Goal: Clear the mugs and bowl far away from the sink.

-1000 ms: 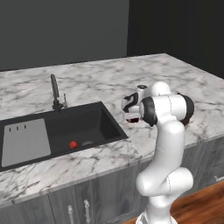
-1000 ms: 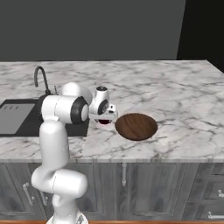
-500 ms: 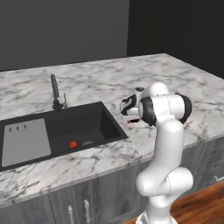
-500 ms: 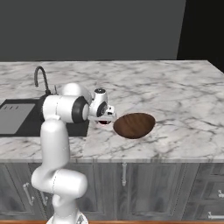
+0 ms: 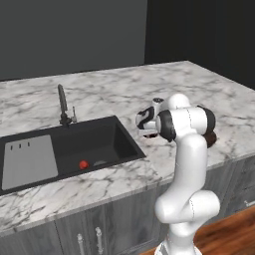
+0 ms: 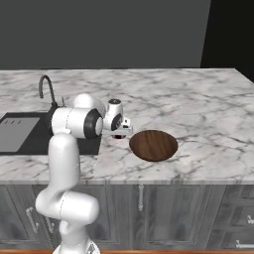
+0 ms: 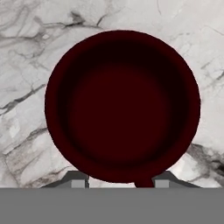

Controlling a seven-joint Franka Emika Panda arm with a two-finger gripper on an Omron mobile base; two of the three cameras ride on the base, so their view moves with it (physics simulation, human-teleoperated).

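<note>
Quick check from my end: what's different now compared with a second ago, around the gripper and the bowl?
The gripper has narrowed its jaws at the dark red mug's handle; whether it grips the handle yet is not clear. The bowl tipped slightly half a second ago and now lies flat on the counter again, in about the same spot. The arm has barely shifted. The sink and the red ball in it are unchanged.

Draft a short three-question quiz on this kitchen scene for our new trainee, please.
1. True or false: the bowl lies inside the sink.
2. Which thing lies in the sink basin? A: a small red ball. B: a white mug. C: the bowl.
3. Fill the blank: the bowl rests on the marble ____, to the right of the sink in the right base view.

Key: 1 false; 2 A; 3 counter.
</note>
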